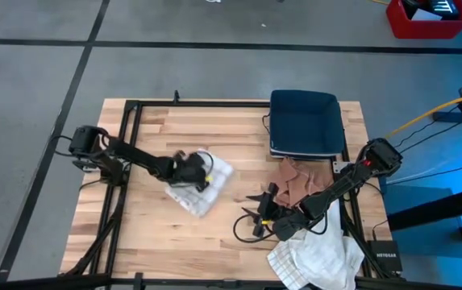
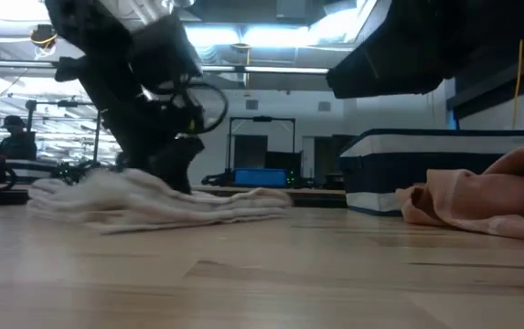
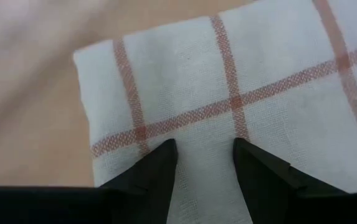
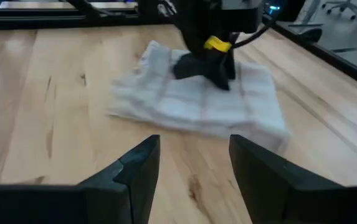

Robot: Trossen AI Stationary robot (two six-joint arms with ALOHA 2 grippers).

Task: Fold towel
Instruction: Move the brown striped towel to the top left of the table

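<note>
A: Where does the towel lie?

B: The white towel (image 1: 204, 187) with thin red check lines lies folded and bunched on the wooden table (image 1: 158, 129), left of centre. In the low view it is a flat, rumpled heap (image 2: 152, 201) on the boards.

A: State of the left gripper?

B: The left gripper (image 1: 192, 171) is down on top of the towel. In its wrist view the two dark fingers (image 3: 156, 174) stand parted, their tips resting on the cloth with a strip of fabric showing between them. Whether they pinch any cloth cannot be told.

A: And the right gripper?

B: The right gripper (image 1: 255, 217) hangs over bare wood near the middle of the table, to the right of the towel and apart from it. Its fingers (image 4: 134, 171) are spread wide with nothing between them, pointing towards the towel.

A: What else is on the table?

B: A dark blue bin (image 1: 305, 122) stands at the back right. A tan cloth (image 1: 295, 181) lies just in front of it. Another white checked cloth (image 1: 315, 256) is heaped at the front right corner, under the right arm.
</note>
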